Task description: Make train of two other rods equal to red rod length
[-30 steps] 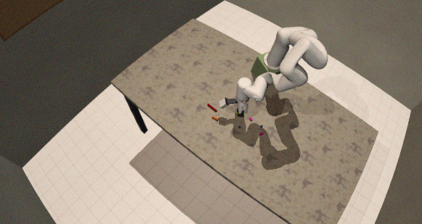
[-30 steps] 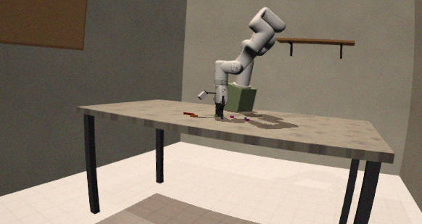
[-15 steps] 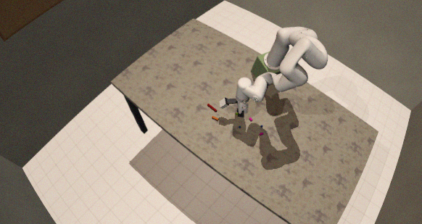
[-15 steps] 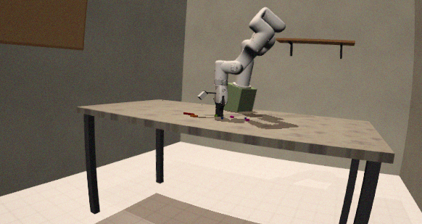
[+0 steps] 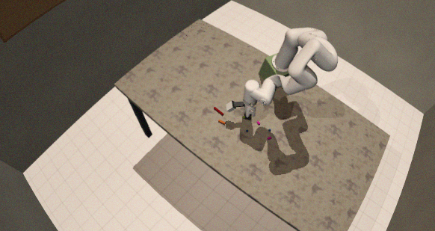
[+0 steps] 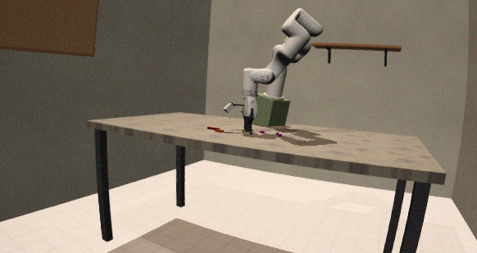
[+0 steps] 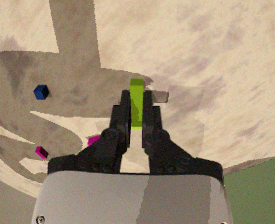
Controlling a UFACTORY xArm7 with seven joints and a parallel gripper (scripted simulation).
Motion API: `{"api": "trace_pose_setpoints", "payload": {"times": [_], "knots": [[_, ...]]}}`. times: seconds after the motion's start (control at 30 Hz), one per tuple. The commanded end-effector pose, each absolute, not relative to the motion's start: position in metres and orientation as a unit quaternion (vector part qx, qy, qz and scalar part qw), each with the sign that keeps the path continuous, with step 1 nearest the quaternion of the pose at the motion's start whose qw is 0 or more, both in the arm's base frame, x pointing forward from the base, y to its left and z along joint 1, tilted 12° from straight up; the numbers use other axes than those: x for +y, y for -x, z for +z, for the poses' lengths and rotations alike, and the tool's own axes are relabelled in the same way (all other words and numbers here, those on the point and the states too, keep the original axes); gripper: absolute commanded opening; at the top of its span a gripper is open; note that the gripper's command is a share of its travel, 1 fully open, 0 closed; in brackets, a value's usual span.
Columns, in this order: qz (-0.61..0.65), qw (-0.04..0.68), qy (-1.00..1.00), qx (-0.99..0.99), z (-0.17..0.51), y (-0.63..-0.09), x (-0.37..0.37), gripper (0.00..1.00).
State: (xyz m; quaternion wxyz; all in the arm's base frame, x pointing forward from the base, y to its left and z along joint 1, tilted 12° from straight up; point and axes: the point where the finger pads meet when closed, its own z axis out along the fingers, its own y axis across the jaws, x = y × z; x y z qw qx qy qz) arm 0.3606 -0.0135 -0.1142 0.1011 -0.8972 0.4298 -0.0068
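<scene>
My gripper (image 7: 136, 103) (image 5: 246, 116) (image 6: 247, 128) is down at the table top and shut on the lime rod (image 7: 137, 88), which lies flat between the fingers and sticks out ahead of them. The red rod (image 5: 218, 111) (image 6: 212, 128) lies to the left of the gripper, with the orange rod (image 5: 221, 122) (image 6: 219, 130) just in front of it. A magenta rod (image 5: 258, 122) (image 7: 93, 140) lies close on the other side. A second magenta rod (image 5: 269, 138) (image 7: 41, 152) and a blue rod (image 5: 247, 131) (image 7: 41, 91) lie in the arm's shadow.
Another small blue rod (image 5: 268, 130) lies near the magenta ones. The green robot base (image 5: 266, 71) (image 6: 272, 111) stands behind the gripper. The table's front edge (image 5: 194, 155) runs a short way in front of the rods.
</scene>
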Motion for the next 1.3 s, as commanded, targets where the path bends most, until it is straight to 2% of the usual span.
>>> {"api": "trace_pose_setpoints", "payload": {"times": [0.0,0.87,1.27], "knots": [[-0.008,0.101,0.897,0.43,-0.113,-0.362,-0.014,0.04],[-0.008,0.101,0.897,0.43,-0.112,-0.361,-0.014,0.04],[-0.008,0.101,0.897,0.43,-0.047,-0.355,-0.026,0.04]]}}
